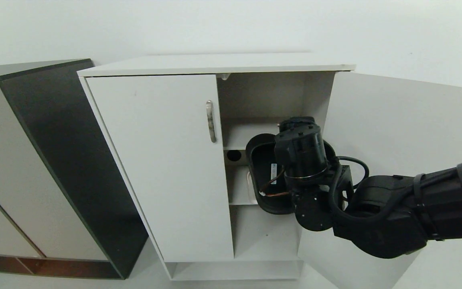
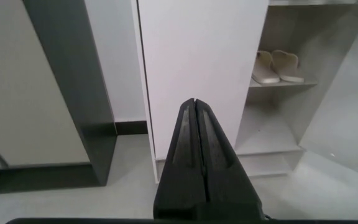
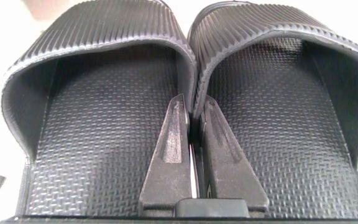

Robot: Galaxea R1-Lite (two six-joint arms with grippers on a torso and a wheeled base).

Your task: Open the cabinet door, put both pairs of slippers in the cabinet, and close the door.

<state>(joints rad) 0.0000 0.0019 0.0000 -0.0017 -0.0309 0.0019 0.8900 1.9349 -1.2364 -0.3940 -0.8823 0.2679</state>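
A white cabinet (image 1: pixel 215 64) stands with its right door (image 1: pixel 395 132) swung open and its left door (image 1: pixel 163 160) closed. My right arm reaches into the open half at shelf height. Its gripper (image 3: pixel 193 102) is shut on the touching inner walls of a pair of black slippers (image 1: pixel 261 172), (image 3: pixel 104 124), held side by side. A pair of beige slippers (image 2: pixel 277 66) lies on a shelf inside the cabinet. My left gripper (image 2: pixel 194 102) is shut and empty, low down in front of the closed door.
A dark-sided cabinet (image 1: pixel 54 140) stands close to the white one on its left. The closed door carries a metal handle (image 1: pixel 211 120). The open door blocks the space to the right. Bare floor (image 2: pixel 123 199) lies in front.
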